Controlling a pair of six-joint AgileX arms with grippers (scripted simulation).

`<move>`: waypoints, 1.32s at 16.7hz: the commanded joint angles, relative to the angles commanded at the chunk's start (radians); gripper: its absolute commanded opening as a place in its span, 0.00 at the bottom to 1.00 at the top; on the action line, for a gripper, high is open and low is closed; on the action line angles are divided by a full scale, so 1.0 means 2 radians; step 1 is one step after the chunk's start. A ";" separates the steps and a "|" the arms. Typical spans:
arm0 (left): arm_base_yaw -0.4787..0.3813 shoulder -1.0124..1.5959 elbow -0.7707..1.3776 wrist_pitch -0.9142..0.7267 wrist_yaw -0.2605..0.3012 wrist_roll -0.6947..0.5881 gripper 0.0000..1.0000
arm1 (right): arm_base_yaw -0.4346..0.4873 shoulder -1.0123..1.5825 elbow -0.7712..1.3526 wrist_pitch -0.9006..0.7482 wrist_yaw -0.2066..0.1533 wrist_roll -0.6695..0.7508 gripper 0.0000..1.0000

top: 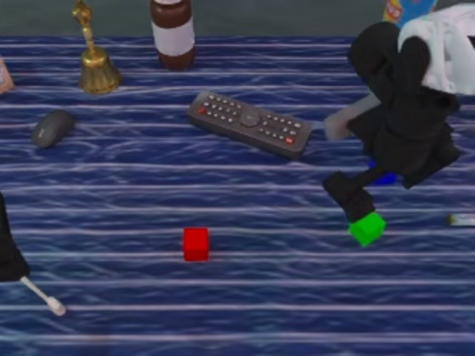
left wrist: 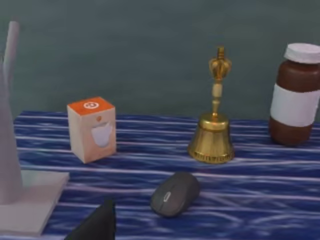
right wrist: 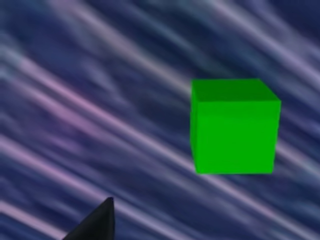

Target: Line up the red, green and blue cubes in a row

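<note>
Pincer (top: 358, 210) — beside green cube (top: 367, 228)

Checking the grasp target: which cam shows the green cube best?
Right wrist view: the green cube sits large and unobstructed, two faces clear. Top view shows it small on the table's right side, right by the right gripper, partly crowded by the arm. Left wrist view doesn't show it.

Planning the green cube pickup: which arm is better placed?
Right. Its gripper hangs just beside the green cube, on the table's right half. The left arm sits parked at the far left edge.
</note>
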 joint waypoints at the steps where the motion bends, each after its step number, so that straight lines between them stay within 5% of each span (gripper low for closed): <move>1: 0.002 -0.013 -0.006 0.008 0.001 0.008 1.00 | 0.003 0.010 0.009 -0.005 0.000 -0.001 1.00; 8: 0.003 -0.022 -0.010 0.015 0.002 0.013 1.00 | 0.002 0.018 0.015 -0.007 0.000 -0.002 1.00; 16: 0.003 -0.022 -0.010 0.015 0.002 0.013 1.00 | 0.005 0.076 -0.052 0.120 0.001 0.000 1.00; 21: 0.003 -0.022 -0.010 0.015 0.002 0.013 1.00 | 0.005 0.082 -0.057 0.129 0.001 0.000 1.00; 22: 0.003 -0.022 -0.010 0.015 0.002 0.013 1.00 | 0.005 0.082 -0.057 0.129 0.001 0.000 0.92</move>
